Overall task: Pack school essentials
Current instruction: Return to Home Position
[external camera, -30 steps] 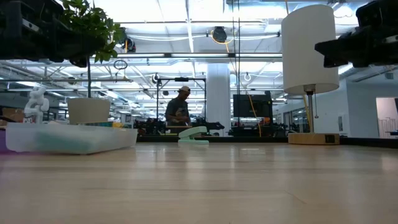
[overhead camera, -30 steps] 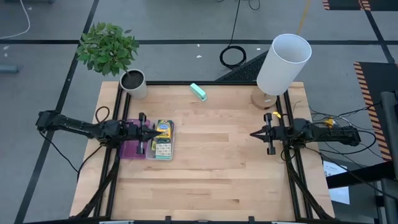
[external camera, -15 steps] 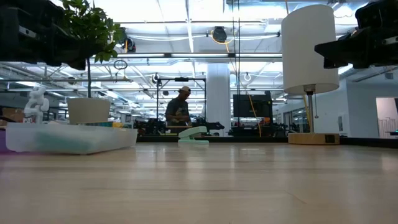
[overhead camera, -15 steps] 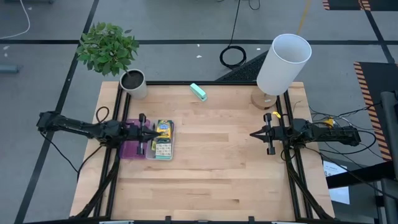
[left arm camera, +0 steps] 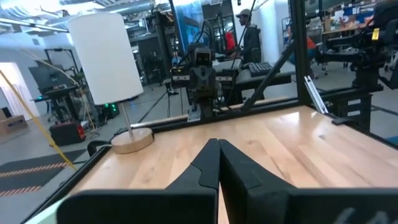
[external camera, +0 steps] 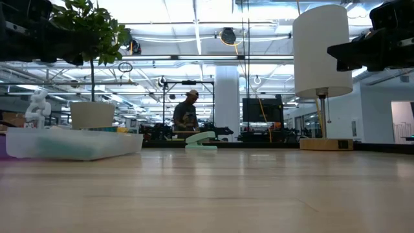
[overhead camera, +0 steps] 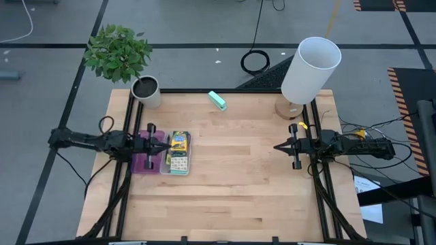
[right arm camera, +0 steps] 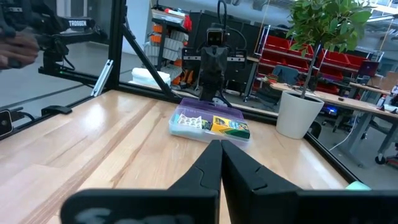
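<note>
While both arms hover, risk is judged low.

High view: purple-and-clear flat plastic case (overhead camera: 163, 153) holding yellow-green crayon box (overhead camera: 180, 141) and patterned square pad (overhead camera: 179, 162) lies at table's left side, long axis across table's width. Left gripper (overhead camera: 165, 145) above case, could nudge it if lowered blind.

Left wrist view: jaws closed, empty.

Right wrist view: right gripper (right arm camera: 221, 149) closed, empty, well apart from case.
</note>
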You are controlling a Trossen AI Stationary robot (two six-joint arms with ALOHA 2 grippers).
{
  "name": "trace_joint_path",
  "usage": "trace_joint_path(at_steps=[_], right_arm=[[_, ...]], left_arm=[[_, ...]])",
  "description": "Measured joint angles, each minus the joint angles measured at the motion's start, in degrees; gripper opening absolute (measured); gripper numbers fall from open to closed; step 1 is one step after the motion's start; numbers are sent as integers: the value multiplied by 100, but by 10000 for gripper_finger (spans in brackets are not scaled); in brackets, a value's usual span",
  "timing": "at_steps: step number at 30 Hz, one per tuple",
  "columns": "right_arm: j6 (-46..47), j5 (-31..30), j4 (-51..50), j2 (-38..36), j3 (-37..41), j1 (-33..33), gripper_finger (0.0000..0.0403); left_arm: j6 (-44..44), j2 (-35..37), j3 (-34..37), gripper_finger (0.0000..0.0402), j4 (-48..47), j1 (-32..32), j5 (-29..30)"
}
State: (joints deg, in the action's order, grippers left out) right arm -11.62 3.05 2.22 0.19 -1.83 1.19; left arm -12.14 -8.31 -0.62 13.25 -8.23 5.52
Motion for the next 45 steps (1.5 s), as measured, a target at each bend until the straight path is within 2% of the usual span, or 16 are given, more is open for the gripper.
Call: trace_joint_path(at_steps=[9,24,38,45], right_arm=[[0,0,3,0,0,1,0],[0,0,7,0,1,0,0],[0,0,7,0,0,0,0],[0,0,7,0,2,1,0]], left_arm=[[131,822,0,2,-899,1,2],[363,817,-7,9,-1166,2,25],[-53,817,2,3,-961,0,-241],[524,815,0,3,-1191,2,-282]])
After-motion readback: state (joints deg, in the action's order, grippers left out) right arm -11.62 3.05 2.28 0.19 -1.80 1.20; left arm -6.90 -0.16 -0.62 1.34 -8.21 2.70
